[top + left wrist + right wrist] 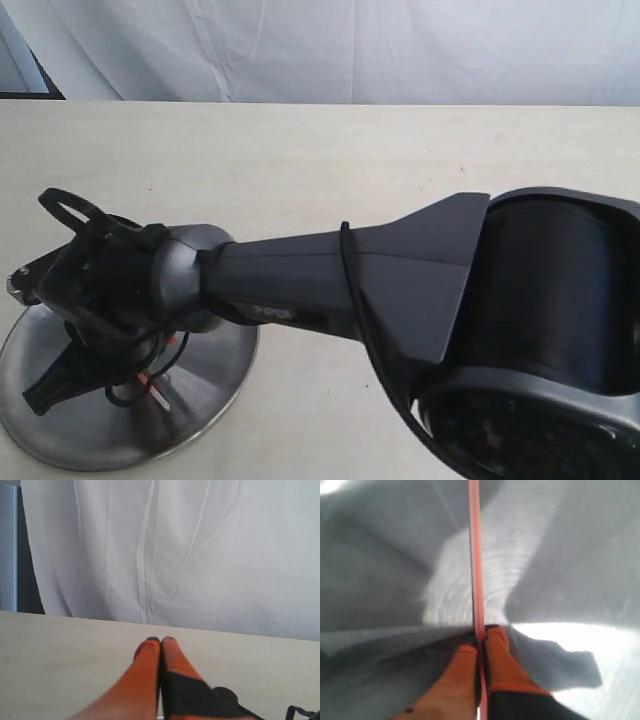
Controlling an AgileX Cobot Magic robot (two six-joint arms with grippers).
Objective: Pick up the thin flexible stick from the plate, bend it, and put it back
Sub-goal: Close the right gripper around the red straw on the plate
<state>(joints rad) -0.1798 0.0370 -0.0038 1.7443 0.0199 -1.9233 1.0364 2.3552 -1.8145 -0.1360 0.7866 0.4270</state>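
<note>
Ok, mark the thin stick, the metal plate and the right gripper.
thin red-orange stick (475, 550), right wrist view, mid-shaft beyond the jaws.
silver metal plate (212, 388), exterior view, bare part near its rim.
right gripper (481, 629), right wrist view, between its fingertips, jaws shut on the stick.

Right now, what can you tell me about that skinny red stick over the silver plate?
The thin flexible stick is a very slender red-orange rod, straw-like and straight here. It runs across the shiny silver plate, and the right gripper is shut on it, orange fingertips pinching both sides. Whether it touches the metal cannot be told. In the exterior view only a short red bit with a pale end shows beneath the arm.
</note>
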